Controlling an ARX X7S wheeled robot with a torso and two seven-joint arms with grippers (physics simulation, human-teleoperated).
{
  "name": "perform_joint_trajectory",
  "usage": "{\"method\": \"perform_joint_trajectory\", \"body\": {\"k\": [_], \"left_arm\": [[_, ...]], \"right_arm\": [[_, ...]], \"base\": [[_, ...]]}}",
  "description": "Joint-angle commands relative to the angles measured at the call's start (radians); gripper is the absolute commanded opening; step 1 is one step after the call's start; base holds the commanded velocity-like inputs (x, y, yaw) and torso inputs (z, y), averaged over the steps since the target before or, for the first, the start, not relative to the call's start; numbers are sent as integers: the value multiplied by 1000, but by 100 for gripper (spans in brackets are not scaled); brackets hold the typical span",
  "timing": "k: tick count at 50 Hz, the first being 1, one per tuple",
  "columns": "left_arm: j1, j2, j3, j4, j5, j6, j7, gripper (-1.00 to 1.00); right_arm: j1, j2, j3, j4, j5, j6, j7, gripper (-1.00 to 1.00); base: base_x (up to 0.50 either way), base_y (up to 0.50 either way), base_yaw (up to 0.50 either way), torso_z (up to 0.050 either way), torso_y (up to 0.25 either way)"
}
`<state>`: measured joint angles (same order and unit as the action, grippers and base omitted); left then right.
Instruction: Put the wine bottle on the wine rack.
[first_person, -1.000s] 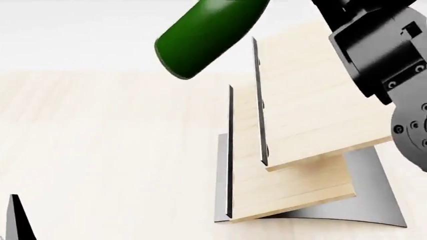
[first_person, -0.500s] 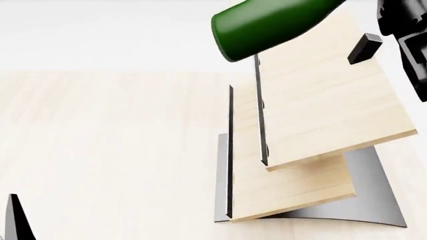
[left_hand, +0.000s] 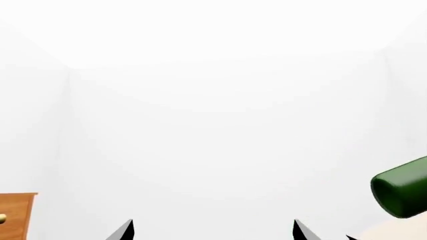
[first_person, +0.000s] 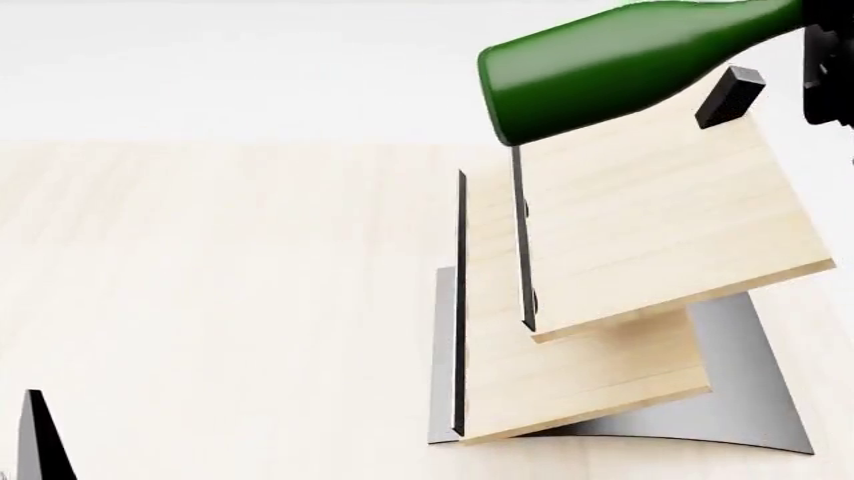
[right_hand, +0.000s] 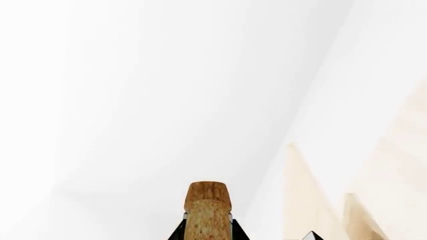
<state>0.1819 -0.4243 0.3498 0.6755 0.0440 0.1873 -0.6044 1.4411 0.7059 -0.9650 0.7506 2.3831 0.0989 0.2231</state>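
The dark green wine bottle (first_person: 621, 65) lies nearly level in the air, its base just above the left edge of the wine rack's upper pale wood slab (first_person: 654, 230). My right gripper (right_hand: 207, 231) is shut on the bottle's neck, and the tan cork (right_hand: 207, 207) sticks out between its black fingers (first_person: 730, 95). The rack's lower slab (first_person: 587, 380) and dark grey base (first_person: 754, 390) stand on the table. My left gripper (left_hand: 212, 231) is open and holds nothing; the bottle's base (left_hand: 402, 192) shows off to one side of it.
The rack stands on a pale wooden table top (first_person: 200, 280). An orange-brown cabinet with a brass handle (left_hand: 17, 215) shows at the edge of the left wrist view. A tip of my left gripper (first_person: 36, 440) pokes in at the head view's lower left.
The bottle has moved right and levelled out, now over the upper slab. The right arm has shifted right, mostly out of the head view.
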Motion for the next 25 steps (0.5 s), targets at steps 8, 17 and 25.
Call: {"method": "perform_joint_trajectory", "body": {"k": [8, 17, 25], "left_arm": [[-5, -1, 8, 1, 1, -8, 0, 100], [-6, -3, 8, 0, 1, -9, -1, 100], [-9, -3, 11, -10, 0, -3, -2, 100]], "right_arm": [[-44, 50, 46, -107, -21, -36, 33, -100], [-49, 41, 41, -77, -25, -25, 18, -100], [-56, 48, 45, -71, -26, -27, 12, -100]], "base": [[0, 0, 0, 0, 0], [0, 0, 0, 0, 1], [0, 0, 0, 2, 0]]}}
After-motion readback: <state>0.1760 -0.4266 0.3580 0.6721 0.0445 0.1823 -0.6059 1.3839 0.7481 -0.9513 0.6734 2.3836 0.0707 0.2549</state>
